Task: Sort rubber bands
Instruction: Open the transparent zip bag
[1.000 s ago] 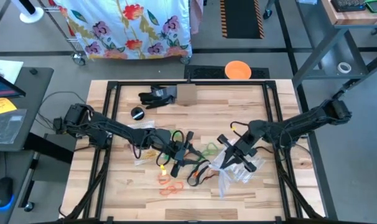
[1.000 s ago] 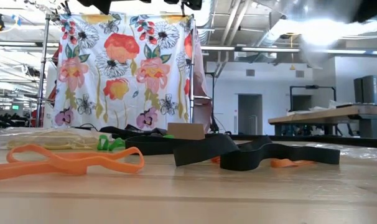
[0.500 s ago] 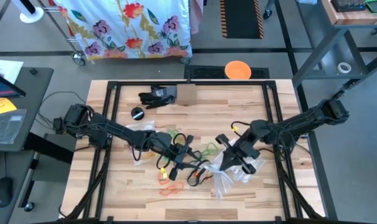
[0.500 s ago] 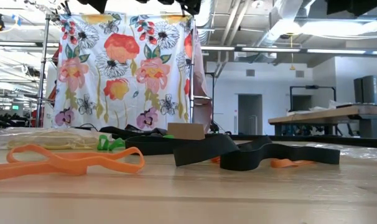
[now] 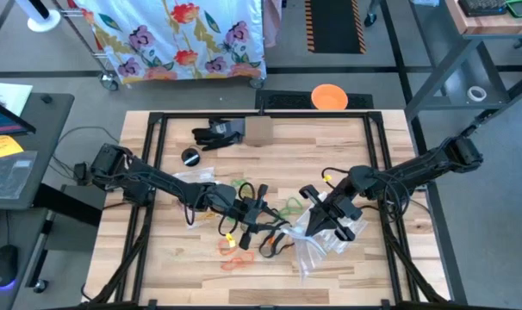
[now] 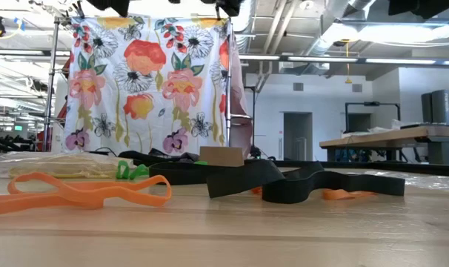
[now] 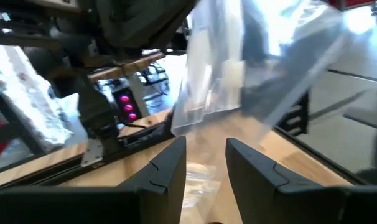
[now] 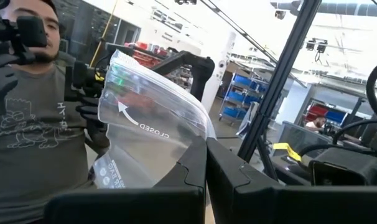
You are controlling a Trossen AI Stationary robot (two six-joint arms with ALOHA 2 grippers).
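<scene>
Rubber bands lie loose mid-table: orange ones (image 5: 233,251) (image 6: 84,191), green ones (image 5: 288,207) (image 6: 132,170), and black ones (image 5: 276,242) (image 6: 284,182). My left gripper (image 5: 259,215) (image 7: 205,165) stands open above them, level, pointing at a clear plastic zip bag (image 5: 307,247) (image 7: 238,68). I see clear plastic between its fingers. My right gripper (image 5: 315,226) (image 8: 206,165) is shut on that bag, just right of the bands. My right gripper pinches the clear bag's edge (image 8: 190,148) between its two shut fingers, near the printed arrow and lettering. The bag (image 8: 148,118) reaches out past the fingertips. In the left wrist view it hangs in the air above the wood.
More clear bags lie right of the right gripper (image 5: 347,231) and under the left arm (image 5: 195,177). At the far edge are a cardboard box (image 5: 257,131), a black glove (image 5: 216,133) and a black knob (image 5: 189,157). A person in a grey shirt (image 8: 33,130) stands beyond the table.
My right gripper has risen a little and rolled, taking the clear bag with it; the bag's free end has swung slightly toward the near edge. The rubber bands have stayed where they lay.
</scene>
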